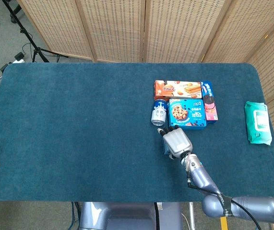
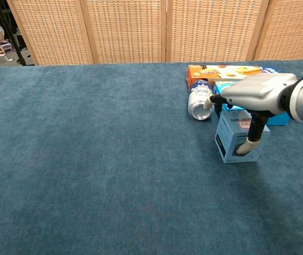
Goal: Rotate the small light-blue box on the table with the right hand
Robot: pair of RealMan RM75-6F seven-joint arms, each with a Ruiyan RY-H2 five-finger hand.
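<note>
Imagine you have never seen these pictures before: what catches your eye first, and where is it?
The silver right hand stands out, spread over the small light-blue box right of the table's middle, its thumb down on the box's front face. Just behind sits a tight cluster of snacks: a can on its side, a blue cookie box and an orange box. A green wipes pack lies alone at the far right.

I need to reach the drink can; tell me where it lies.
The can lies on its side right of table centre, left of the blue cookie box, just behind the small light-blue box under the right hand.
</note>
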